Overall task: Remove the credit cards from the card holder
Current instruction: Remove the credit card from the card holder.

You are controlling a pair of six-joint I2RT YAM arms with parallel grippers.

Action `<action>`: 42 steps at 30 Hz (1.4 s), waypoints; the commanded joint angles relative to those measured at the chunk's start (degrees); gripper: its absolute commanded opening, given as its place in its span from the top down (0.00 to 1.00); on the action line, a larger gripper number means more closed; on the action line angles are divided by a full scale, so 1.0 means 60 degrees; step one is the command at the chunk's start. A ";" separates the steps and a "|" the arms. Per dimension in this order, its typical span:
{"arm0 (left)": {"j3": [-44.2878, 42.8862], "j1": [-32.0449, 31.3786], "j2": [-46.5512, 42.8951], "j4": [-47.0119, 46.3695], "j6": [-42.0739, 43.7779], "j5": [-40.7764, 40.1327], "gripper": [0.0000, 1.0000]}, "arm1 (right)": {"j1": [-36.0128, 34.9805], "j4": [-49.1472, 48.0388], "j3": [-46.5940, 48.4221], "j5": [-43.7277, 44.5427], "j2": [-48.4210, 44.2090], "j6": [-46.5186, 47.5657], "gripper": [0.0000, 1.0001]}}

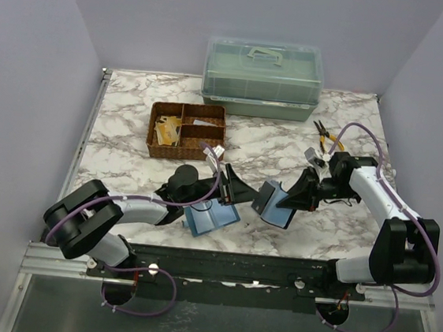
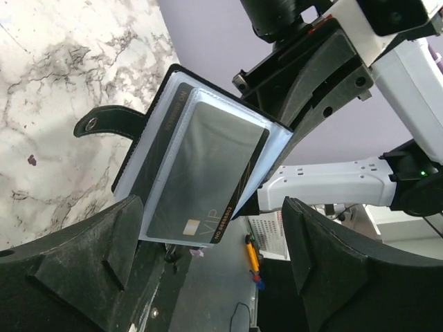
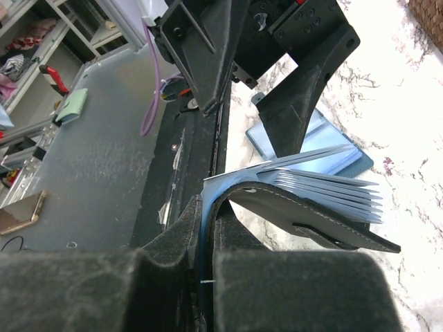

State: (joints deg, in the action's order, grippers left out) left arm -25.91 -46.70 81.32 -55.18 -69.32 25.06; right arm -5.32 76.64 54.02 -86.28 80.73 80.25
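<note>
On the marbled table (image 1: 123, 124), seen from the top camera with the clock face centred on the tabletop, a brown wicker basket (image 1: 154, 145) with divided compartments stands at 10 o'clock; some compartments hold flat items too small to identify. The left gripper (image 1: 235, 190) sits just off centre toward 6 o'clock. Its fingers (image 2: 83, 277) are spread wide and clamp nothing. A light-blue flat folder (image 1: 210, 216) lies open on the table at 7 o'clock, just below this gripper. The card holder (image 1: 273, 203) is at 4 o'clock, between the two grippers, raised off the table and tilted. In the left wrist view it stands open toward the camera: the snap tab (image 2: 104, 123) projects at 9 o'clock from the black cover, and a dark card (image 2: 201, 173) with a gold chip and the marking "VIP" sits inside the front clear sleeve. The lower edge of that sleeve lies between the spread left fingers; contact cannot be determined. The right gripper (image 1: 302, 192) is closed on the card holder. The right wrist view shows its fingers (image 3: 173, 242) pinching one black cover, with the clear sleeves fanned out beyond it. Yellow-handled pliers (image 1: 325, 134) lie at 2 o'clock. A translucent green lidded box (image 1: 262, 79) stands at 12 o'clock against the back wall.
</note>
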 commanded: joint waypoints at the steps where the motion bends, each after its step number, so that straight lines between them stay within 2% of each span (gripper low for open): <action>1: -0.0178 -0.0038 0.0213 -0.0318 -0.0138 0.0544 0.14 | -0.0050 0.0253 0.0086 -0.1092 -0.0095 0.0385 1.00; 8: -0.0160 -0.0048 0.0518 -0.0789 -0.0440 0.0726 0.18 | -0.0050 0.0090 0.0021 -0.1147 -0.0102 0.0194 1.00; 11: -0.0186 -0.0045 0.0610 -0.1196 -0.0653 0.0891 0.23 | -0.0051 -0.0006 -0.0017 -0.1134 -0.0112 0.0079 1.00; 13: -0.0187 -0.0050 0.0662 -0.1385 -0.0798 0.0988 0.31 | -0.0052 -0.0208 -0.0037 -0.1121 -0.0123 -0.0150 1.00; 19: -0.0003 -0.0038 0.0490 -0.1733 -0.1127 0.0895 0.37 | -0.0050 -0.0846 -0.0146 -0.1011 -0.0139 -0.0831 1.00; 28: 0.0143 -0.0002 0.0308 -0.1884 -0.1308 0.0806 0.38 | -0.0055 -0.1889 -0.0282 -0.0781 -0.0188 -0.2070 1.00; 37: 0.0373 0.0166 0.0037 -0.1891 -0.1437 0.0742 0.34 | -0.0079 -0.4907 -0.0993 -0.0056 -0.0866 -0.5472 1.00; 42: 0.0215 0.0169 0.0173 -0.1886 -0.1455 0.0907 0.34 | -0.0138 -0.5275 -0.1035 0.0128 -0.0824 -0.5961 1.00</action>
State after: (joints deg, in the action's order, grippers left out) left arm -23.99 -45.78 82.67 -64.23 -77.54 28.95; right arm -5.65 51.00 48.25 -85.71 76.58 50.09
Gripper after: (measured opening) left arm 0.657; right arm 0.058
